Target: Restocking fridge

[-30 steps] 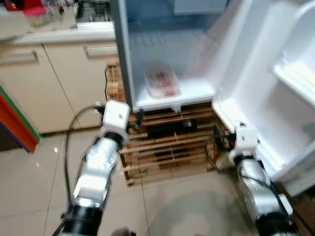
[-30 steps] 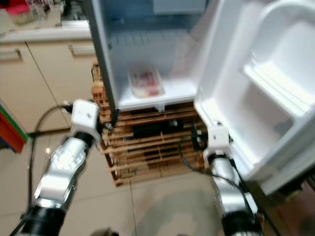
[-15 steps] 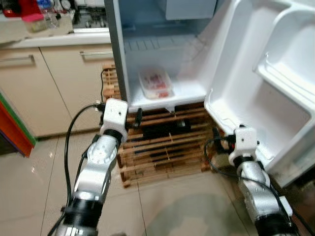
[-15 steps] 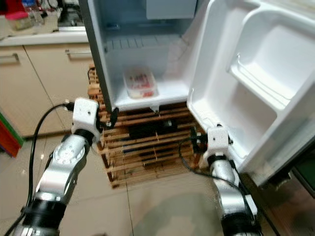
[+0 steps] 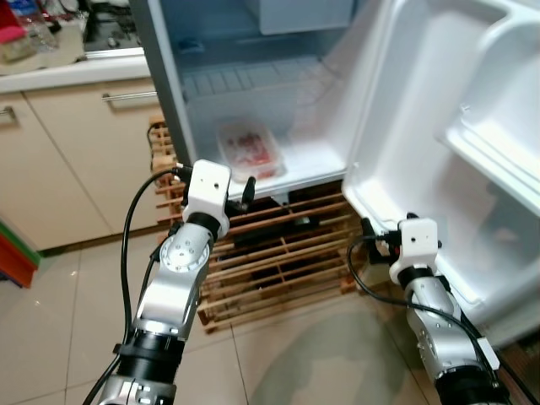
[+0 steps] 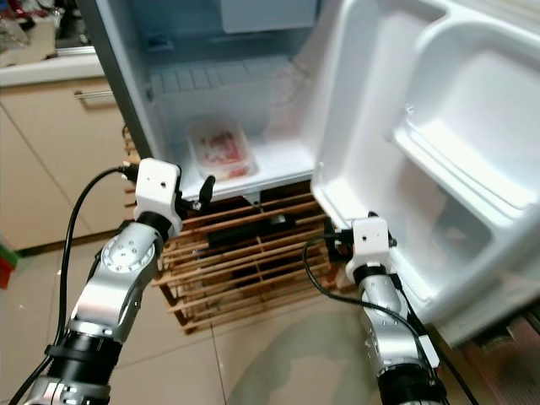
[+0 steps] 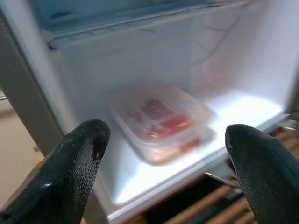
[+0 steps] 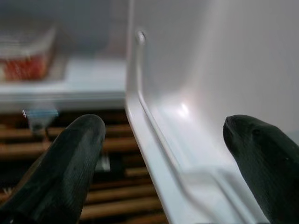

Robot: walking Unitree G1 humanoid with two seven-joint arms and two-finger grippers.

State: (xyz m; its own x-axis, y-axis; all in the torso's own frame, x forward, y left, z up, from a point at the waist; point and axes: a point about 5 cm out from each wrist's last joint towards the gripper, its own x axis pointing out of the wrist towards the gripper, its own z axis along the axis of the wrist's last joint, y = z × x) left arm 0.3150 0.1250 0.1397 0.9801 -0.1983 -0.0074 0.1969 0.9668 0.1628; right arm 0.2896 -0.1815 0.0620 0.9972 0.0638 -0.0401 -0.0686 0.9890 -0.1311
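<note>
The small fridge (image 5: 253, 93) stands open, its white door (image 5: 439, 126) swung out to the right. On its bottom shelf lies a clear lidded container (image 5: 249, 150) of red food, also seen in the left wrist view (image 7: 161, 119). My left gripper (image 5: 242, 189) is held just in front of the fridge's lower front edge, pointing at the container; it is open with nothing between its fingers (image 7: 79, 158). My right gripper (image 5: 375, 242) is at the door's lower inner corner, open, and the door's bottom rim (image 8: 145, 121) runs between its fingers (image 8: 70, 163).
The fridge rests on a wooden slat pallet (image 5: 270, 266) with a black box (image 5: 274, 234) on it. Beige cabinets (image 5: 76, 143) under a counter (image 5: 76, 69) stand to the left. The door's moulded shelf (image 5: 498, 160) juts out on the right. Tiled floor (image 5: 295, 354) lies below.
The whole picture has shifted as I move closer to the fridge. My left gripper has risen to the fridge's lower front edge. The right gripper stays by the door's lower corner.
</note>
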